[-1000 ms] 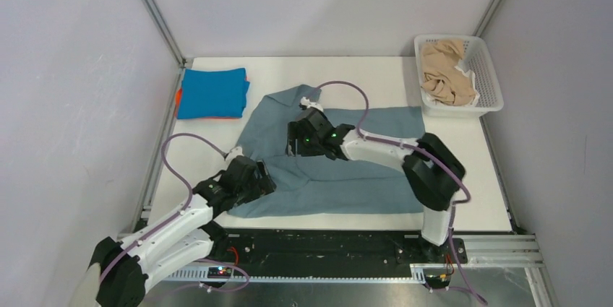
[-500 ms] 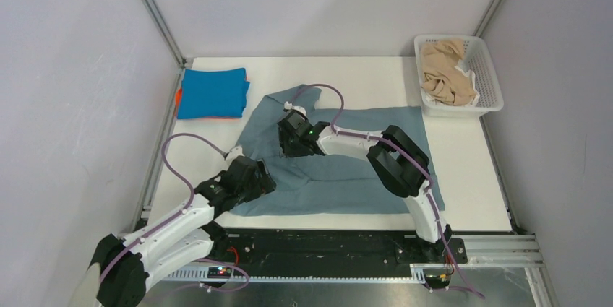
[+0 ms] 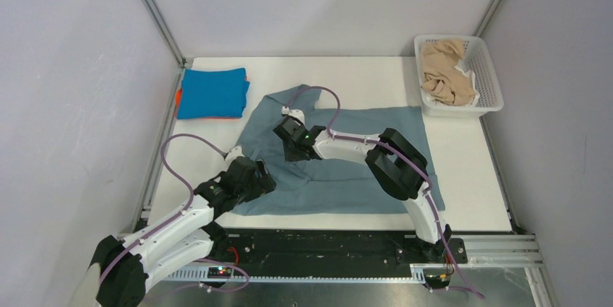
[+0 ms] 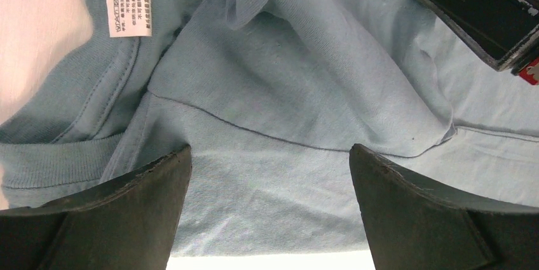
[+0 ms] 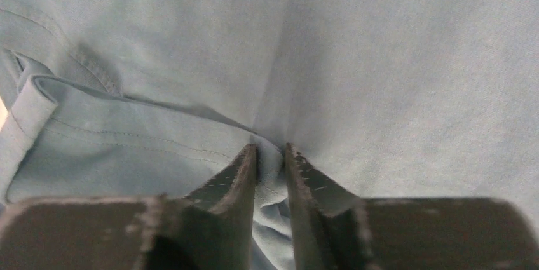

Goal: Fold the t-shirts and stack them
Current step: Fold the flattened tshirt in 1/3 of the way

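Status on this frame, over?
Left gripper open over grey-blue t-shirt collar. Right gripper pinching a fold of it. Folded blue shirt lies apart, far left.

The grey-blue t-shirt [image 3: 318,188] lies spread across the middle of the worktop [image 3: 361,76], mostly flat but rumpled toward its left side. Its ribbed collar and white label [image 4: 127,1] are at the near left. A bright blue t-shirt [image 3: 212,92] sits folded at the far left on an orange t-shirt [image 3: 177,99] that shows only at the edges. Beige t-shirts [image 3: 442,68] lie crumpled in the basket [image 3: 490,79] at the far right.
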`<act>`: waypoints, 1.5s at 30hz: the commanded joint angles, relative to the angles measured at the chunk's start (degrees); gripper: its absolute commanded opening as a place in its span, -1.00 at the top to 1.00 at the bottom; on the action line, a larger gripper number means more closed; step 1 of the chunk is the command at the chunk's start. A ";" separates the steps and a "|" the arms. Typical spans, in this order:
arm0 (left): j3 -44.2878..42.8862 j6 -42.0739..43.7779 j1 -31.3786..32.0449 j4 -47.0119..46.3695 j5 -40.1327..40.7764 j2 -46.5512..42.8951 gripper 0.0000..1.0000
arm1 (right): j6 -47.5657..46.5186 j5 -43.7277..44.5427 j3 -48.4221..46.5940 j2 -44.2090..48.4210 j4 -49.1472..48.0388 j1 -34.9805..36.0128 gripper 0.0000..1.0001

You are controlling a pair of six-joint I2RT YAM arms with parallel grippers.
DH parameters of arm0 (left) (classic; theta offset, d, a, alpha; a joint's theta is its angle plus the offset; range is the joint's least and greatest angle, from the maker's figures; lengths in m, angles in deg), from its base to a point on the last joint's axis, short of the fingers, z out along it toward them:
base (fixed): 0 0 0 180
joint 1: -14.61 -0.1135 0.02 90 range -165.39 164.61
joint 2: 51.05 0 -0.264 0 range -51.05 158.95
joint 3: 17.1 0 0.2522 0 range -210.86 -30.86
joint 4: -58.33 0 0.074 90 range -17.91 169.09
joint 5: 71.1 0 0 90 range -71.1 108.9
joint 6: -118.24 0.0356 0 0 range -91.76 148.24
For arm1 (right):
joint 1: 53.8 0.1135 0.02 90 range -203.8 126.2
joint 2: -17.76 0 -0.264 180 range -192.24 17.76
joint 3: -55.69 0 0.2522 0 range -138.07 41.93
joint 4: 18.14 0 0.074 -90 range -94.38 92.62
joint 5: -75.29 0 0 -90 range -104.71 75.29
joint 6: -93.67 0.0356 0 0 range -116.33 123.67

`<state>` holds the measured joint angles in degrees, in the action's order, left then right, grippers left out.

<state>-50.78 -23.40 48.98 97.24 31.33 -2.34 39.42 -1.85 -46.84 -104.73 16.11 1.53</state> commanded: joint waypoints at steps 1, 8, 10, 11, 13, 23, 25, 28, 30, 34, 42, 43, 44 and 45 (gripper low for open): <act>2.40 -1.00 -0.06 1.86 1.05 0.89 -0.99 | -0.57 1.76 -2.16 1.47 1.28 0.46 0.59; 2.60 -1.05 -0.06 1.80 1.03 0.78 -0.99 | -2.27 3.45 -3.97 3.20 1.56 0.70 0.77; 2.63 -1.09 -0.04 1.76 0.95 0.82 -0.99 | -2.74 4.33 -4.28 3.84 1.67 0.76 0.79; 2.66 -1.16 -0.01 1.80 0.87 0.94 -0.99 | -2.90 4.61 -4.32 4.31 1.71 0.75 0.79; 2.74 -1.29 -0.03 1.83 0.71 0.95 -0.99 | -3.29 5.27 -4.36 4.80 1.87 0.82 0.79; 3.45 -1.79 -0.01 1.83 0.22 1.27 -0.99 | -0.72 14.84 -2.94 6.19 6.98 0.62 0.80; 3.65 -1.85 -0.03 1.85 -0.02 1.20 -0.99 | -0.16 16.05 -2.87 6.27 7.44 0.39 0.79; 4.00 -2.15 -0.01 1.97 -0.26 1.02 -0.99 | 0.51 17.17 -3.11 6.27 8.14 0.15 0.78; 4.16 -2.42 -0.01 2.11 -0.50 0.89 -0.99 | 1.68 18.75 -3.41 6.15 10.30 0.12 0.75; 4.65 -2.74 0.00 2.37 -0.99 0.36 -0.99 | 3.78 22.78 -3.63 6.28 13.19 0.44 0.71; 4.75 -3.14 -0.06 2.61 -1.56 -1.03 -0.99 | 3.58 22.88 -2.92 8.85 12.35 -0.26 -0.26; 4.74 -3.28 -0.08 2.62 -1.60 -1.30 -0.98 | 3.91 22.72 -2.42 9.47 12.41 -0.46 -0.33; 4.96 -3.42 -0.02 2.67 -1.56 -1.41 -0.97 | 4.45 22.99 -1.91 10.88 12.23 -0.66 -0.51; 5.06 -3.66 -0.06 2.70 -1.71 -1.66 -0.97 | 4.70 23.08 -0.08 11.93 11.78 -0.70 -0.63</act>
<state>-48.90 -24.58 48.98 95.08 31.81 -4.40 42.44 19.04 -48.77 -99.86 28.77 1.44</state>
